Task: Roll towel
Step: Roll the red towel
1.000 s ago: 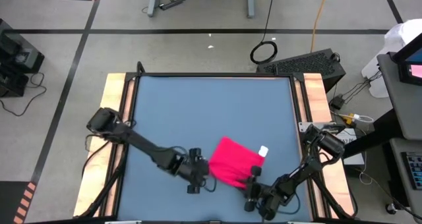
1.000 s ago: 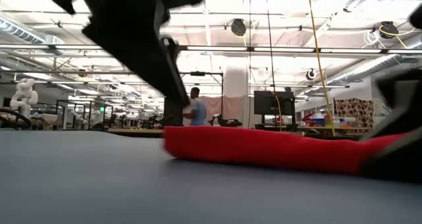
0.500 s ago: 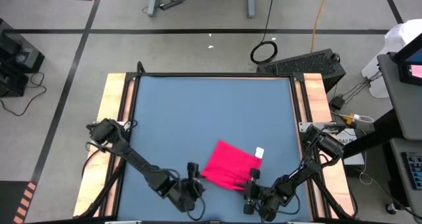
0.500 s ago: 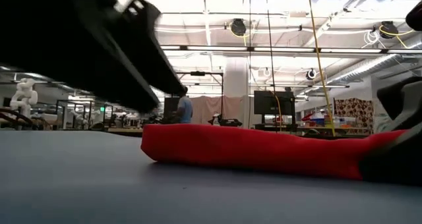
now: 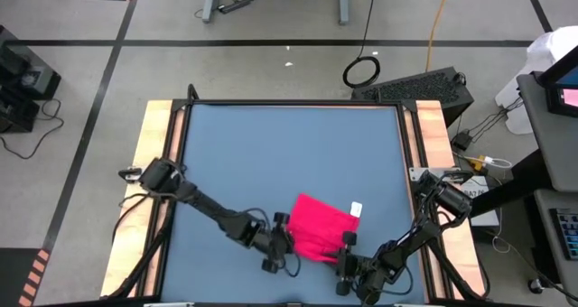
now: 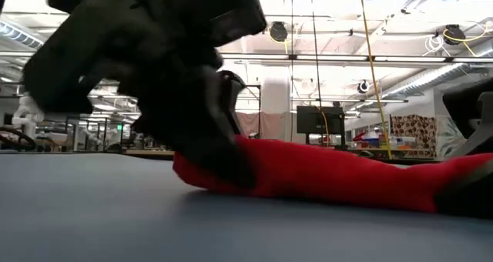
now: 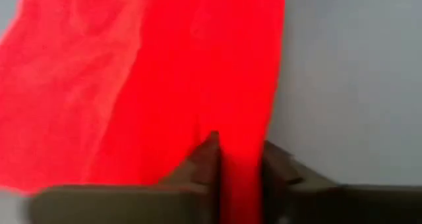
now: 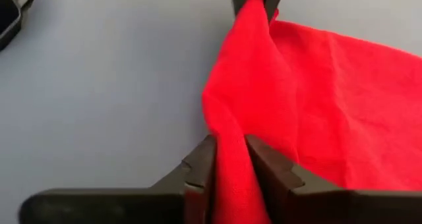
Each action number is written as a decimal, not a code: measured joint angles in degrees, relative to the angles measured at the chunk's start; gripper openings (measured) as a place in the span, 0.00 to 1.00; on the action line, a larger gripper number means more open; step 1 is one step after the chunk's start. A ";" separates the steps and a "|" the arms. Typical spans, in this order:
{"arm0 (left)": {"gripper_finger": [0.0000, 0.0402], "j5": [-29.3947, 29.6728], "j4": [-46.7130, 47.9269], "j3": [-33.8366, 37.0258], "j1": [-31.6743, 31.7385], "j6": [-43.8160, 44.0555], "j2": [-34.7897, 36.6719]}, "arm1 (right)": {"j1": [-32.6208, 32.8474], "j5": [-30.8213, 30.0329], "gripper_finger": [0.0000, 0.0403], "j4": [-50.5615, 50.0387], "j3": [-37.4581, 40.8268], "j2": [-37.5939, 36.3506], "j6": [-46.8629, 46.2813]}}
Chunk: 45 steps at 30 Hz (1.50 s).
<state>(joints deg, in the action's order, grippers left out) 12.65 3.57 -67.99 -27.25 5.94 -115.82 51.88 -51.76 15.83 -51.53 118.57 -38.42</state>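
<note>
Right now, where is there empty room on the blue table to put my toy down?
The far half of the blue table is bare, from the far edge down to the towel. The near edge is crowded: the left gripper and right gripper both pinch the towel there.

We see the towel (image 5: 321, 224), a bright pinkish-red cloth, lying rumpled and folded over itself on the blue tabletop toward five o'clock. Its small white tag (image 5: 356, 209) sticks out at its three o'clock edge.
</note>
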 joint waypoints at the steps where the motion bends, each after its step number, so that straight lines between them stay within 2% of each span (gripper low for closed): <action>1: 0.11 -2.26 -0.58 0.00 0.75 1.35 0.05 | -0.01 0.13 0.18 -0.34 0.01 -0.31 0.86; 3: 0.04 -5.99 -0.38 0.00 2.24 5.07 0.06 | 0.21 0.74 0.22 -1.54 0.04 -1.18 2.25; 6: 0.06 -12.70 0.32 0.00 4.49 11.10 0.11 | 1.40 1.25 0.31 -5.56 0.07 -3.48 2.98; 10: 0.06 -25.29 0.02 0.00 7.38 19.49 0.08 | 3.64 2.40 0.41 -14.30 -1.98 -7.79 3.06; 14: 0.04 -32.29 -1.34 0.02 10.27 26.21 -0.40 | 6.25 -1.74 0.47 -20.41 -6.36 -9.57 8.50; 17: 0.04 -33.43 -1.47 0.02 12.38 29.05 -0.40 | 7.06 -3.20 0.48 -20.25 -8.45 -8.72 12.88; 21: 0.03 -35.80 -0.81 0.02 13.94 31.38 -0.40 | 6.29 -4.12 0.48 -20.54 -9.07 -4.82 9.60; 25: 0.03 -36.46 0.03 0.02 14.76 33.88 -0.40 | 6.03 -10.42 0.48 -20.61 -9.12 -1.31 3.83; 31: 0.03 -36.59 -0.02 0.02 14.86 34.24 -0.40 | 5.90 -14.46 0.49 -20.89 -9.21 0.43 1.90; 36: 0.05 -36.59 -0.04 0.02 14.86 34.20 -0.40 | 4.57 -13.08 0.49 -24.97 -9.22 0.43 -3.63; 39: 0.06 -36.58 -0.07 0.02 14.86 33.77 -0.40 | 3.37 -8.98 0.48 -26.28 -9.22 0.43 -6.77; 45: 0.06 -36.55 -0.13 0.02 14.86 32.30 -0.40 | 2.43 -6.65 0.42 -27.39 -9.25 0.38 -9.48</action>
<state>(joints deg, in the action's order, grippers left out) -23.91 3.44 -67.96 -12.38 38.25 -116.22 54.30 -58.41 -11.56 -60.77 118.96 -47.90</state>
